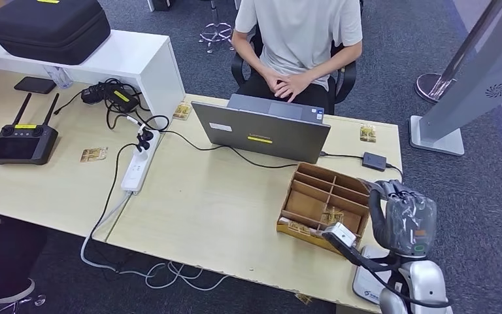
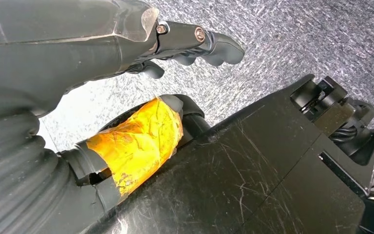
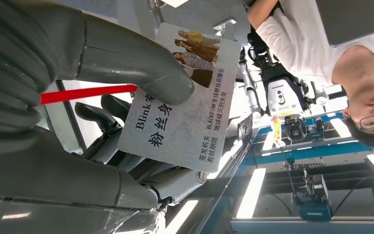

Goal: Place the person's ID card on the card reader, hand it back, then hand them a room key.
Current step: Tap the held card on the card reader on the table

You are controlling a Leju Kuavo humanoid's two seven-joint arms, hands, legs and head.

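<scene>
My right hand [image 1: 403,220] is raised over the table's near right corner, beside the wooden divider box [image 1: 314,186]. In the right wrist view its thumb and fingers pinch the ID card [image 3: 185,105], a white card with printed figures and text. The white card reader [image 1: 365,282] lies on the table just below that hand. Gold room key cards [image 1: 331,216] lie in the box. The person [image 1: 297,39] sits behind the laptop with hands clasped in the lap. My left hand [image 2: 141,97] hangs over the carpet, fingers [image 2: 209,44] apart from the taped thumb, holding nothing.
An open grey laptop [image 1: 261,131] stands mid-table, with a black adapter [image 1: 374,161] to its right. A power strip [image 1: 137,167] with cables, a black controller [image 1: 23,140] and a white shelf [image 1: 134,62] occupy the left. A kiosk base [image 1: 438,134] stands on the floor at the right.
</scene>
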